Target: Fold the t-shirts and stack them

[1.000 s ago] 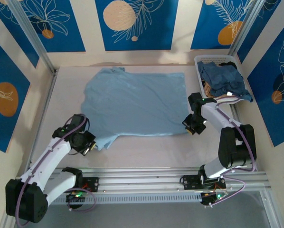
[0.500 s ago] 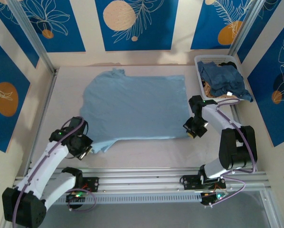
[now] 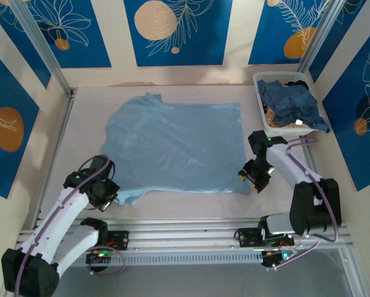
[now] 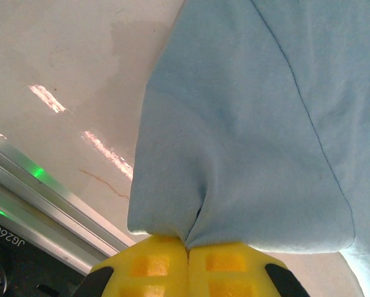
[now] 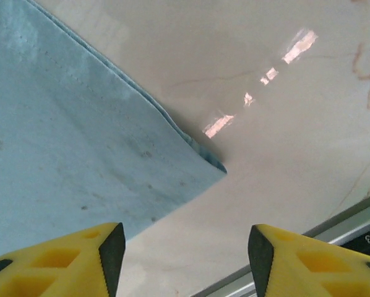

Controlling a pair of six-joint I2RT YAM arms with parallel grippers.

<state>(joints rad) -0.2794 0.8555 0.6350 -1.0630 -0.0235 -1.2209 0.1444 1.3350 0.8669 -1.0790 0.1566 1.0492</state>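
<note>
Since a second ago: the spread shirt (image 3: 172, 148) has slid toward the near edge of the table (image 3: 191, 207), and both arms have drawn back with it. Near edge now straighter and closer to the metal rail (image 3: 191, 228) than it was.

Table: pale, glossy, bare around the cloth.

Shirt: light blue, lying flat and open across the middle, collar toward the left side. No print shows on the upper face. A few shallow wrinkles, otherwise smooth. Near-left corner is drawn out into a point.

Basket (image 3: 278, 75): white, far right corner, holding a heap of darker blue shirts (image 3: 290, 102) still waiting, well apart from the spread one.

Left gripper (image 3: 108, 197): at that drawn-out corner. Left wrist view shows its yellow pads (image 4: 154, 266) pressed together with the cloth bunched and pinched between them.

Right gripper (image 3: 254, 179): just beside the near-right corner. Right wrist view has the fingers (image 5: 104, 247) spread wide, the hem corner lying flat on the table ahead of them, touching neither.

Reading: the drag has squared and flattened the shirt, and the right side looks let go. Laying-out step nearly finished; no fold made, nothing stacked. Likely next: left side lets go, then the first fold. Risk: pulling from the left alone would skew the hem.
</note>
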